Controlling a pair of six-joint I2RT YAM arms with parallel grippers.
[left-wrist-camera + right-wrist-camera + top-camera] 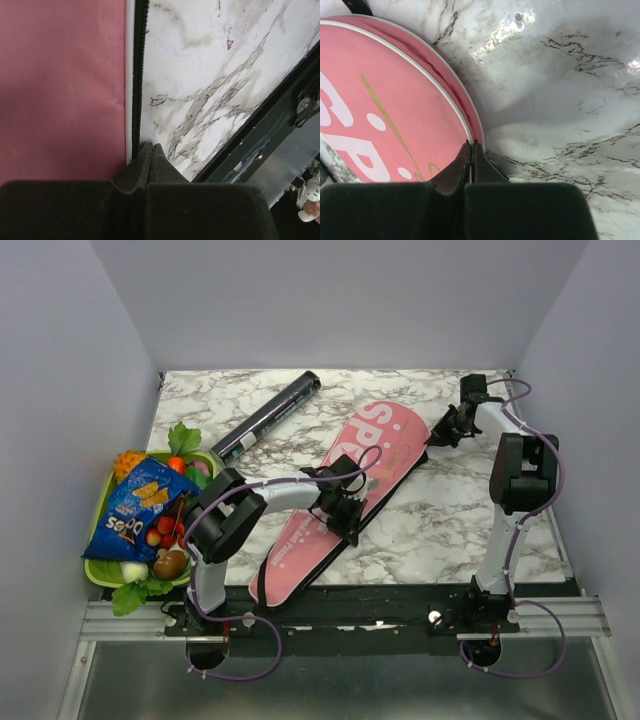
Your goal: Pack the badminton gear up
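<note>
Closure of the bag is, in my judgement, the step in hand. The pink racket-shaped fabric bag (395, 445) lies flat and diagonal across the middle of the white marbled table (450, 520), with its narrow end toward the arm bases and its wide end toward the far right.

The left gripper (345, 515) sits at the bag's right edge, about mid-length. In my left wrist view its fingers are pressed together with the tips on the black zip track (139, 75) that runs along the white piping. I cannot tell whether a pull tab lies between them.

The right gripper (440, 432) is at the wide end. In its wrist view the fingers are closed narrow, pinching the white-piped rim of the bag (385, 100).

I see no rackets in any view. They may be inside, but I cannot confirm it.

The long black cylindrical tube (265, 415) lies loose on the table at far left, well apart from the bag. The green plastic tray (95, 572) of toy fruit, with a blue snack packet (135, 505) on top, sits at the left edge.

For the next move I would draw the left gripper along the zip line while the right holds the rim taut. The tube appears still to be packed.
</note>
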